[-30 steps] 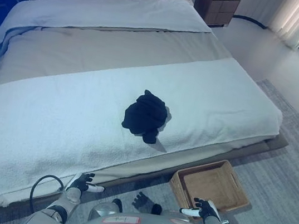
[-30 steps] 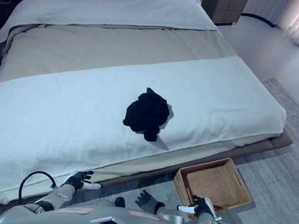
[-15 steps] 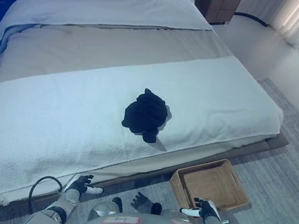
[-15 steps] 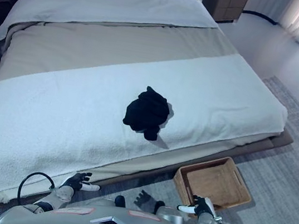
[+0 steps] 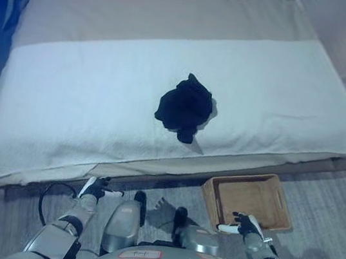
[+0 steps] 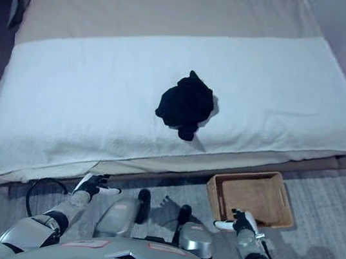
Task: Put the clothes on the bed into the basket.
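A black bundle of clothes [image 5: 186, 107] lies on the white cover of the bed [image 5: 85, 110], near its front edge. An empty wooden basket [image 5: 247, 201] stands on the rug in front of the bed, to the right. My left hand [image 5: 93, 187] hangs low by the bed's front edge, fingers relaxed and holding nothing. My right hand [image 5: 245, 225] hovers at the basket's near rim, fingers relaxed and holding nothing. Both hands are far from the clothes.
The bed has a beige band [image 5: 157, 16] across its far part. A grey rug [image 5: 335, 219] covers the floor under the basket and to the right of it.
The camera has tilted down and the whole picture has shifted: the pillows and nightstand have left the view. The clothes and the basket have not moved. Both hands stay low.
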